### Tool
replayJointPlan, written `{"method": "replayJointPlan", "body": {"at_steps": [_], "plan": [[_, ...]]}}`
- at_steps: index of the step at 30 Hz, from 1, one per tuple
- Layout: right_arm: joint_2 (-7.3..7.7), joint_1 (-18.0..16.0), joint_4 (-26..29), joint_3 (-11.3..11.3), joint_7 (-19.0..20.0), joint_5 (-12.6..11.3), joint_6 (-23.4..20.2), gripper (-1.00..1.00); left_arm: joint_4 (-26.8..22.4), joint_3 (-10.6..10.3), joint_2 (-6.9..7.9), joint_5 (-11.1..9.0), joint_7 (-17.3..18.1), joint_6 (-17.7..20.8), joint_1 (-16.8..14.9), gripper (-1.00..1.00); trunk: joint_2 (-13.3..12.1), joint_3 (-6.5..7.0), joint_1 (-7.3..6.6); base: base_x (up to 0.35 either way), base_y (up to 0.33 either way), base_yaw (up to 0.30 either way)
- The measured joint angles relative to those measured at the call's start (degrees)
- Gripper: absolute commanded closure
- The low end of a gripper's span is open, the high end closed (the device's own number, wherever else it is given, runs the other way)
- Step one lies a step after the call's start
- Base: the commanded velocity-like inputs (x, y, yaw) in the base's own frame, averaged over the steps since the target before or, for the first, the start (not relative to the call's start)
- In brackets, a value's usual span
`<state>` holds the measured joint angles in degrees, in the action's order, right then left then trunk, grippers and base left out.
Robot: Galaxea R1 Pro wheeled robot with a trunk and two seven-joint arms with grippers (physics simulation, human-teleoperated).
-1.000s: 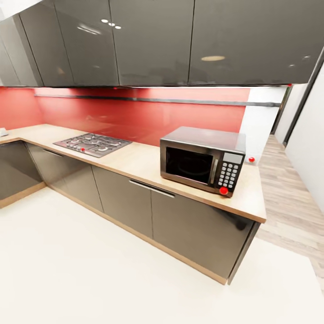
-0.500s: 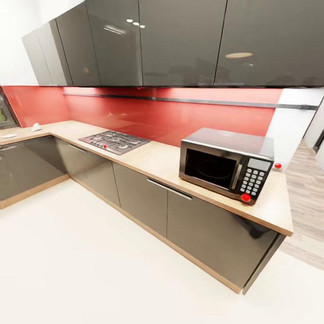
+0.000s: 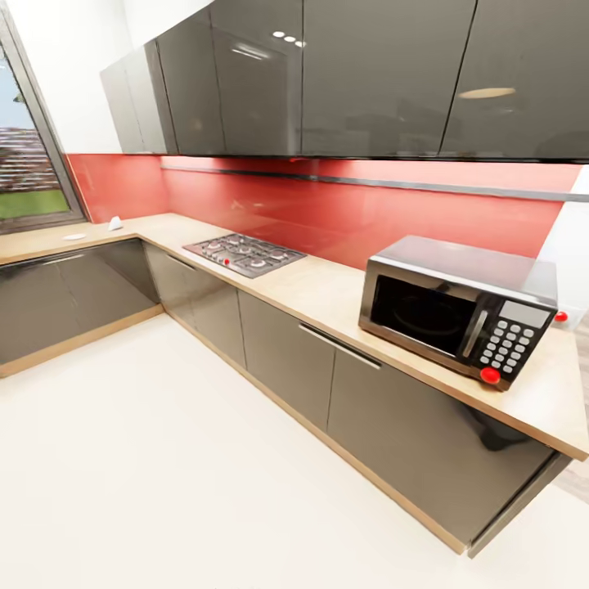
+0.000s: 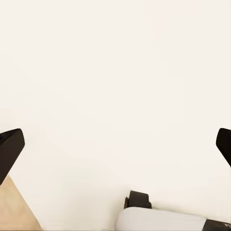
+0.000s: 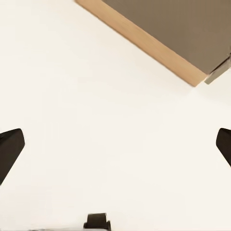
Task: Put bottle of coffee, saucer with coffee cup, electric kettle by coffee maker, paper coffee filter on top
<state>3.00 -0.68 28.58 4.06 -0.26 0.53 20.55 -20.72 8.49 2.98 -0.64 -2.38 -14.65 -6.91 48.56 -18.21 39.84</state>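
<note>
The kitchen countertop (image 3: 327, 290) is a long light-wood worktop over dark grey cabinets, and it turns a corner at the far left. On that far-left stretch lies a flat white disc that looks like the saucer (image 3: 74, 237). Beside it stands a small white object (image 3: 114, 222), too small to tell whether it is the cup or the filter. The coffee maker, bottle of coffee and electric kettle are out of view. My left gripper (image 4: 115, 149) is open over the pale floor, fingertips far apart. My right gripper (image 5: 115, 149) is open too, holding nothing.
A steel microwave (image 3: 458, 311) sits on the counter's right end, and a gas hob (image 3: 244, 254) is set in further left. Glossy dark wall cabinets (image 3: 368, 74) hang above a red backsplash. A window (image 3: 29, 164) is at the left. The cabinet plinth (image 5: 144, 38) lies near the right gripper.
The camera has turned left: the microwave and hob have slid right in the picture, and the window and corner counter have come into view. Nothing on the counter has moved.
</note>
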Motion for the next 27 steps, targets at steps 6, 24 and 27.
{"method": "replayJointPlan", "body": {"at_steps": [6, 24, 27], "plan": [[0.00, 0.00, 0.00, 0.00, 0.02, 0.01, -0.02, -1.00, 0.00, 0.00, 0.00, 0.00, 0.00, 0.00, -0.02, -1.00, -2.41, 0.78, -1.32, 0.000, 0.000, 0.261], [0.00, 0.00, 0.00, 0.00, 0.02, 0.01, 0.00, -1.00, 0.00, 0.00, -0.05, 0.00, 0.00, 0.00, 0.02, -1.00, -9.64, 3.14, -5.28, 0.000, 0.000, 0.261], [0.00, 0.00, 0.00, -0.01, 0.02, 0.02, -0.01, -1.00, -0.03, 0.04, -0.06, 0.00, 0.03, -0.03, 0.00, -1.00, -9.66, 3.00, -5.28, 0.000, 0.000, 0.261]]}}
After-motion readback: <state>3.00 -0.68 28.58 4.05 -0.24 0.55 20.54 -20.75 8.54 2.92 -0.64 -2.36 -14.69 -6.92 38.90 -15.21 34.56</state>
